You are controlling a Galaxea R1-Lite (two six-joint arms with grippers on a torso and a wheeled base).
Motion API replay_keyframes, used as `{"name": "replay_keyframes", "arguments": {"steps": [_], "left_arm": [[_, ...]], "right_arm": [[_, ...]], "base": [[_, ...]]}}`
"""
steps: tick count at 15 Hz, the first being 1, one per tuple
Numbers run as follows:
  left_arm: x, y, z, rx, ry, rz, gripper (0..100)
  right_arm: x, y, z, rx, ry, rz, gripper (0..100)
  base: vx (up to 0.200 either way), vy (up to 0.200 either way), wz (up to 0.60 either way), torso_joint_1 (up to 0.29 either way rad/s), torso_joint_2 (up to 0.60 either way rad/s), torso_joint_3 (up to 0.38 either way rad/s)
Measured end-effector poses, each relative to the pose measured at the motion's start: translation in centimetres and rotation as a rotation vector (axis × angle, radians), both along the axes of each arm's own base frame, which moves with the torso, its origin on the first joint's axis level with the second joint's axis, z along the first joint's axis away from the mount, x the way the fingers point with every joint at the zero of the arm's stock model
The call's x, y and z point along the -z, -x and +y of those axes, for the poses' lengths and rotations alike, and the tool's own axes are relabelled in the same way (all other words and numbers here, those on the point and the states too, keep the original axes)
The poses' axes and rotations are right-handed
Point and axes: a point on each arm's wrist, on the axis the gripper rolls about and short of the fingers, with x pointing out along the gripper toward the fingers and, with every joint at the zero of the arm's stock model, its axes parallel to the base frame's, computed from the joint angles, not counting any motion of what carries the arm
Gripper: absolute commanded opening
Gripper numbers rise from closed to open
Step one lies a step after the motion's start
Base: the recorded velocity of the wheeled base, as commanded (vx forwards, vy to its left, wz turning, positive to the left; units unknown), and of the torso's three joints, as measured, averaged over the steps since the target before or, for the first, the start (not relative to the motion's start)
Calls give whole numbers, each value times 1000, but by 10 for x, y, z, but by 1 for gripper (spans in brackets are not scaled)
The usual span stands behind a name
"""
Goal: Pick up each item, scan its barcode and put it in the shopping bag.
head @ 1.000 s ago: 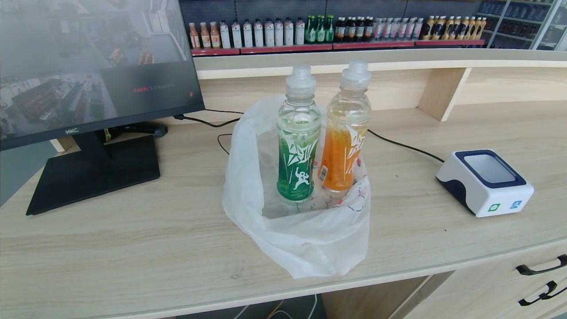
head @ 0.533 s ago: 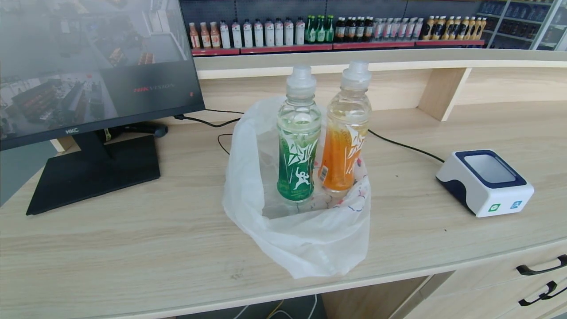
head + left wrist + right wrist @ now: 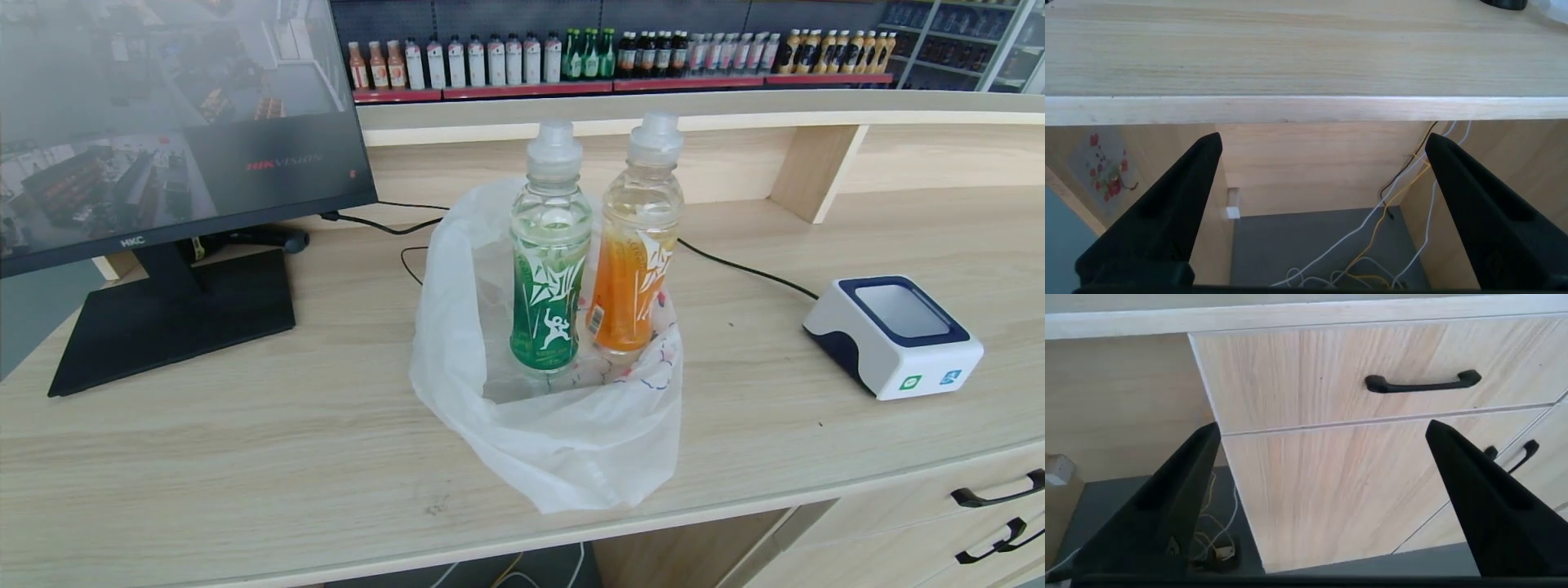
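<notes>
Two bottles stand upright inside an open white plastic shopping bag at the counter's middle: a green-labelled bottle on the left and an orange-labelled bottle just right of it, close together. A white and blue barcode scanner sits on the counter to the right of the bag. My left gripper hangs open below the counter's front edge, facing the space under it. My right gripper is open too, low in front of the drawer fronts.
A monitor on a black stand occupies the counter's left. Cables run behind the bag to the scanner. A raised wooden ledge borders the back. Drawer handles sit at the lower right. Loose wires hang under the counter.
</notes>
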Motion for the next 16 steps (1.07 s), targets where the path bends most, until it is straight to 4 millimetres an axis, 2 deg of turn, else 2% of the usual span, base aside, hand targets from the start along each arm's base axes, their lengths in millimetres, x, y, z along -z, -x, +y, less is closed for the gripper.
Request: {"name": "replay_keyframes", "arguments": {"steps": [3,8,14,16], "left_arm": [[0,0,0,1,0,0,100],[0,0,0,0,0,0,100],[0,0,0,0,-2,0,100],[0,0,0,0,-1,0,100]], "right_arm": [[1,4,0,25,-51,-69,100],[6,6,1,11,-78,-85,100],[7,6,1,10,-78,-85,100],[7,6,1,9,-78,-85,100]], "base": [[-200,0,0,1,-1,2],[-200,0,0,1,0,2],[0,0,0,0,0,0],[0,-200,0,14,5,-2]]}}
